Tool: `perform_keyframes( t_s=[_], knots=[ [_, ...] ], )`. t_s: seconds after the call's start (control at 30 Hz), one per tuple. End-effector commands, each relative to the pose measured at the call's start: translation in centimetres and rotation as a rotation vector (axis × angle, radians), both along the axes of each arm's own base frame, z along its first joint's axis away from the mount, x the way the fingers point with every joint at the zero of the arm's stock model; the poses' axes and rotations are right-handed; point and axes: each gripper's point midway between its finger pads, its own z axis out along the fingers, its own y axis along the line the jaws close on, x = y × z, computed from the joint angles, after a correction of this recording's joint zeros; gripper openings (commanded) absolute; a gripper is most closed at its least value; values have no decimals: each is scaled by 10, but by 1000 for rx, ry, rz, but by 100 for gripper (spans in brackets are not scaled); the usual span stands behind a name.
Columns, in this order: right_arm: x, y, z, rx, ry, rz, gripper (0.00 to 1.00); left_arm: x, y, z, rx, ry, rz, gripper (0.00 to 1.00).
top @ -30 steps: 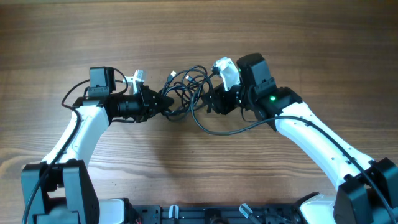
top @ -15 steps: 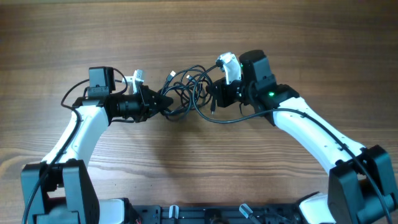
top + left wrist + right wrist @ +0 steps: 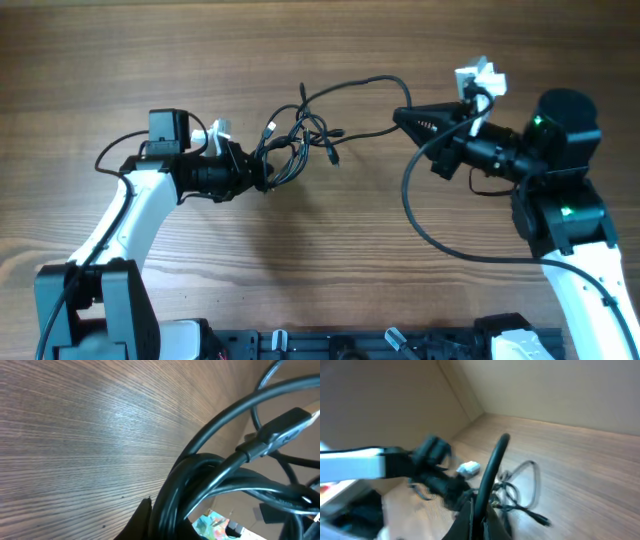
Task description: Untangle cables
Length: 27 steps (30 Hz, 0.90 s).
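Note:
The cables form a knotted black clump left of the table's middle. My left gripper is shut on the clump's left side; in the left wrist view the bundled cords run between its jaws, with a plug end at the upper right. My right gripper is shut on one strand that arcs from the clump to its tip. In the right wrist view that strand rises from between the shut fingers of the right gripper, with the clump beyond it.
A long black cord loops from the right wrist's camera down toward the right arm's base. A loose plug end sticks out of the clump's right side. The left arm shows blurred in the right wrist view. Bare wooden table surrounds everything.
The right gripper closed on a strand beside the clump and drew it well to the right, stretching that strand out. The left gripper kept its grip and place.

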Motion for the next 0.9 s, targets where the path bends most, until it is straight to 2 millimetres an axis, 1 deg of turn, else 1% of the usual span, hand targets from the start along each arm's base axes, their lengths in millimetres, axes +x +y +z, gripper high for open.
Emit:
perform_keyframes(
  t_s=[0.0, 0.03, 0.1, 0.13, 0.17, 0.2, 0.23, 0.3, 0.37, 0.4, 0.43, 0.47, 0.5, 0.53, 0.57, 0.63, 0.67, 0.7, 0.73, 0.77, 0.83, 0.87],
  knots=[
    [-86, 16, 51, 114, -165, 505, 4, 7, 35, -26, 195, 45, 115, 4],
    [-109, 14, 56, 112, -235, 658, 5, 7, 34, -26, 195, 45, 114, 4],
    [-106, 12, 59, 105, -252, 642, 6, 7, 35, -26, 195, 45, 115, 4],
    [-94, 10, 61, 100, -261, 576, 9, 7, 35, -26, 195, 46, 115, 4],
    [-78, 7, 64, 99, -261, 478, 8, 7, 35, -26, 196, 45, 114, 4],
    [-68, 3, 67, 99, -267, 420, 7, 7, 35, -26, 197, 45, 115, 4],
    [-59, -7, 77, 106, -283, 356, 7, 7, 36, -26, 203, 46, 117, 4],
    [-61, -22, 98, 105, -337, 327, 7, 5, 36, -27, 203, 52, 116, 4],
    [-78, -39, 126, 90, -410, 281, 8, 6, 37, -28, 210, 53, 119, 4],
    [-85, -43, 134, 88, -436, 261, 8, 6, 37, -28, 210, 53, 119, 4],
    [-92, -48, 139, 75, -479, 239, 8, 6, 37, -28, 210, 52, 119, 4],
    [-93, -51, 140, 64, -497, 222, 8, 6, 37, -28, 210, 52, 119, 4],
    [-89, -54, 139, 68, -477, 208, 8, 6, 37, -28, 210, 52, 119, 4],
    [-80, -58, 136, 86, -422, 192, 8, 6, 37, -28, 210, 53, 119, 4],
    [-66, -63, 129, 115, -336, 177, 9, 6, 37, -28, 210, 53, 118, 4],
    [-30, -72, 100, 175, -125, 147, 10, 6, 36, -28, 209, 53, 118, 4],
    [-10, -78, 73, 216, 25, 125, 10, 6, 36, -28, 209, 53, 118, 4],
    [3, -82, 49, 234, 114, 112, 10, 6, 36, -28, 209, 53, 118, 4],
    [14, -85, 20, 243, 190, 96, 11, 6, 36, -28, 209, 52, 118, 4],
    [22, -86, -4, 243, 248, 74, 15, 6, 36, -28, 209, 53, 118, 4],
    [33, -85, -39, 198, 312, 3, 21, 6, 36, -28, 209, 52, 118, 4],
    [38, -84, -57, 142, 332, -53, 25, 6, 36, -27, 209, 52, 118, 4]
  ],
)
